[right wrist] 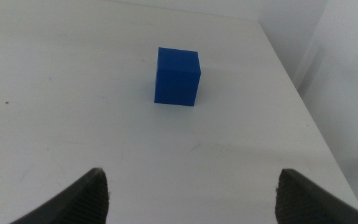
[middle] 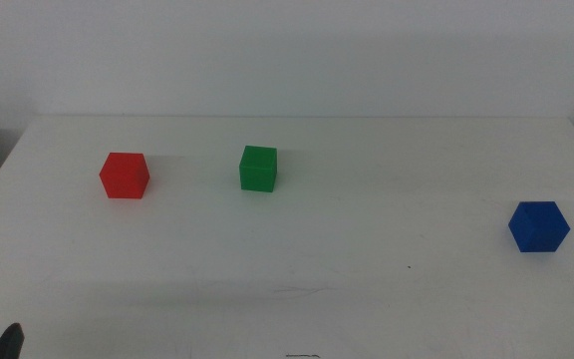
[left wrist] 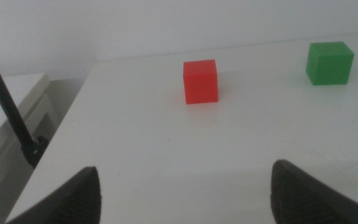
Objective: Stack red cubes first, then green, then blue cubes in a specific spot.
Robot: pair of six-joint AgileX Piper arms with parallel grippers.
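Note:
The red cube (middle: 125,176) (left wrist: 201,81) sits on the white table at the left. The green cube (middle: 258,168) (left wrist: 330,63) stands a short way to its right. Far to the right rests the blue cube (middle: 539,226) (right wrist: 176,77). All three stand apart on the tabletop. My left gripper (left wrist: 185,196) is open, raised and back from the red cube, with nothing between its jaws. Only a dark tip of it (middle: 8,342) shows in the middle view, at the bottom left corner. My right gripper (right wrist: 191,199) is open and empty, short of the blue cube, out of the middle view.
The table's left edge (left wrist: 73,112) drops off close to the red cube, with a dark rod (left wrist: 8,106) and a white ledge beyond it. The table's right edge (right wrist: 297,99) runs near the blue cube. A white wall backs the table.

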